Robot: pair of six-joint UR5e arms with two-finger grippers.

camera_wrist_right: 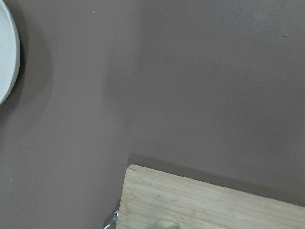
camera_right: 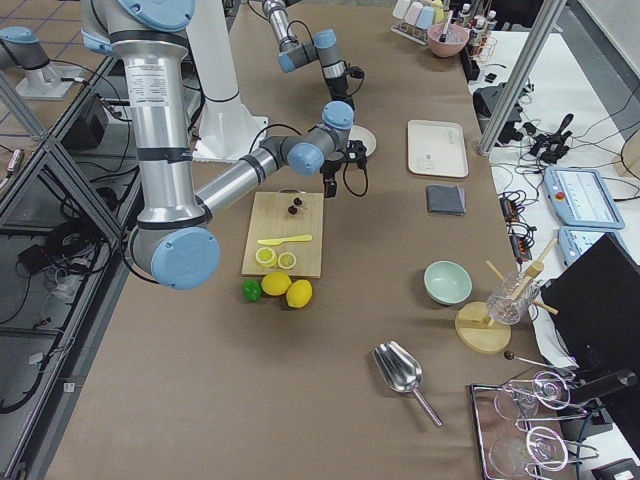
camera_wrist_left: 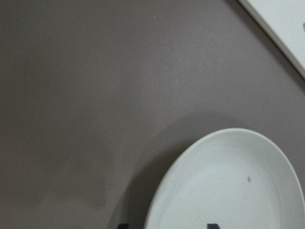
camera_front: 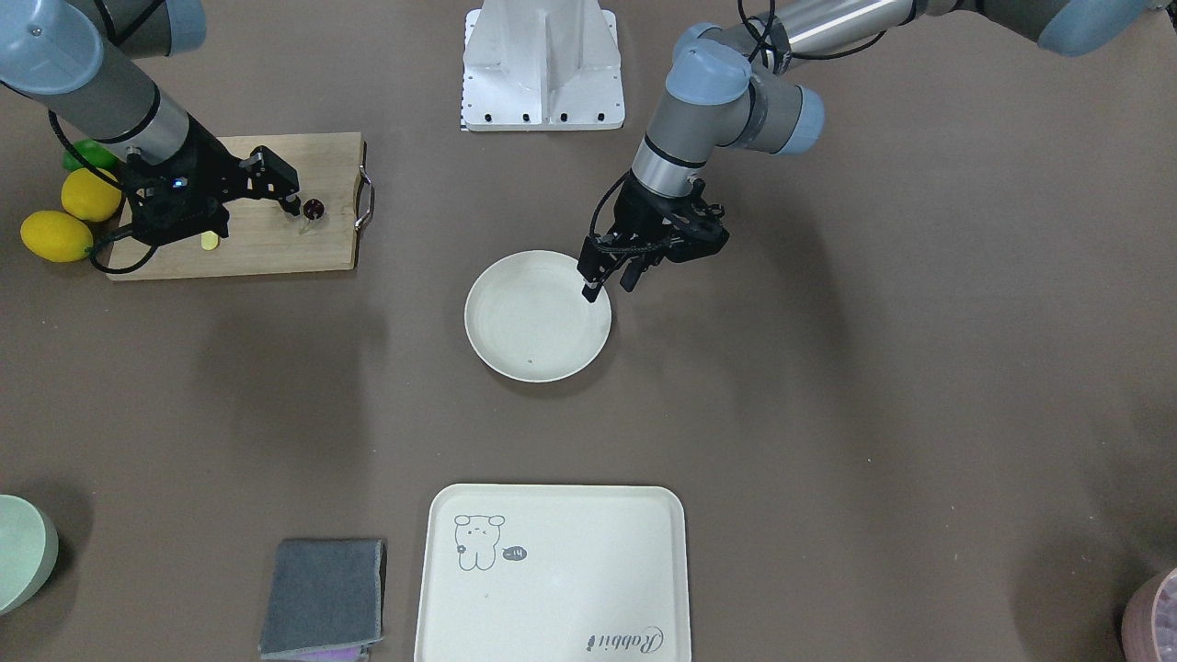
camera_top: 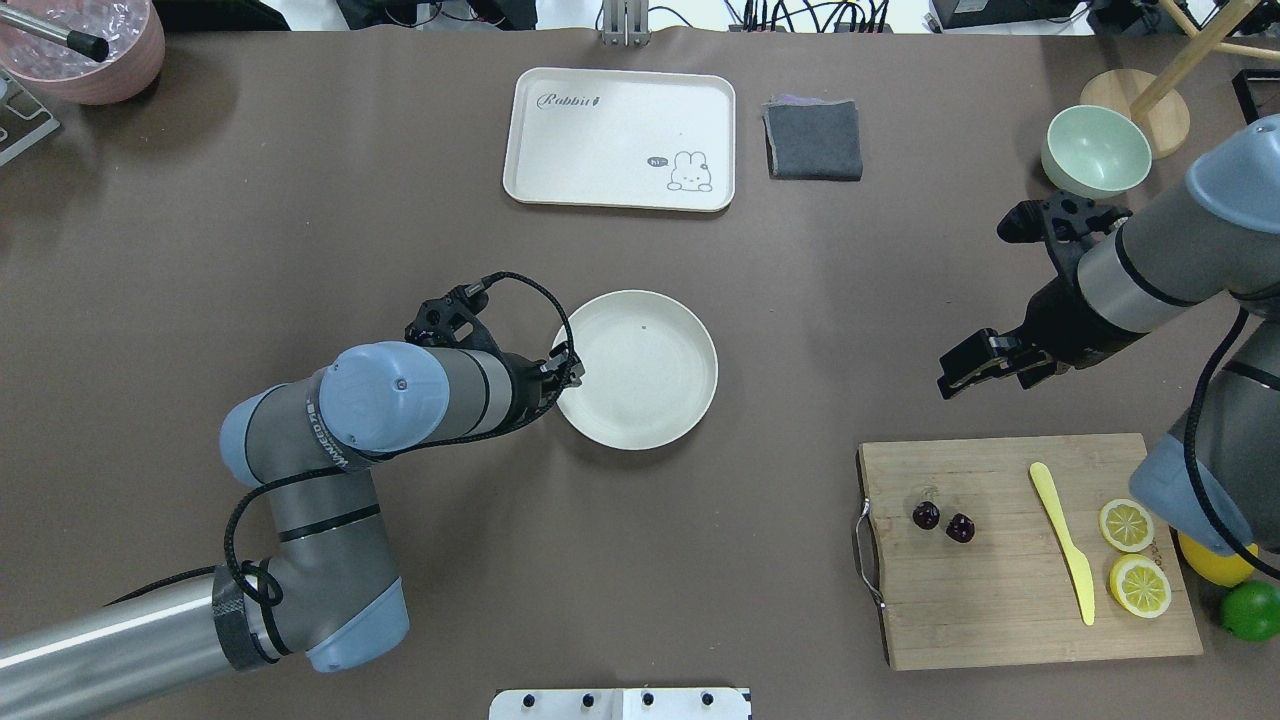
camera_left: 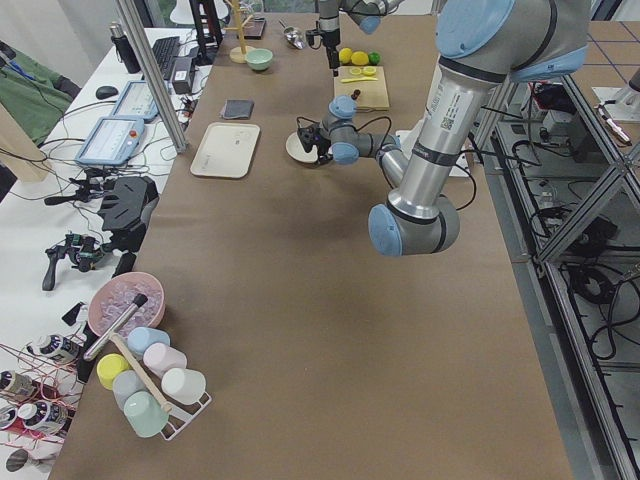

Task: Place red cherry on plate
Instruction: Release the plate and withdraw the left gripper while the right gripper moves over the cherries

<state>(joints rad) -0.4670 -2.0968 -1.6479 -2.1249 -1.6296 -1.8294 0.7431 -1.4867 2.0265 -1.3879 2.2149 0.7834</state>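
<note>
Hovering at the plate rim, my left end effector gapes empty; the right end effector is open and empty too. The cherry lies on the board, on a brown worktop.

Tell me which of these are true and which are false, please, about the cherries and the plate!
1. The red cherry is already on the plate. False: it lies on the wooden cutting board.
2. The plate has no fruit on it. True.
3. The left gripper is holding the cherry. False: it is open at the plate's rim and holds nothing.
4. A yellow knife lies on the cutting board. True.
</note>
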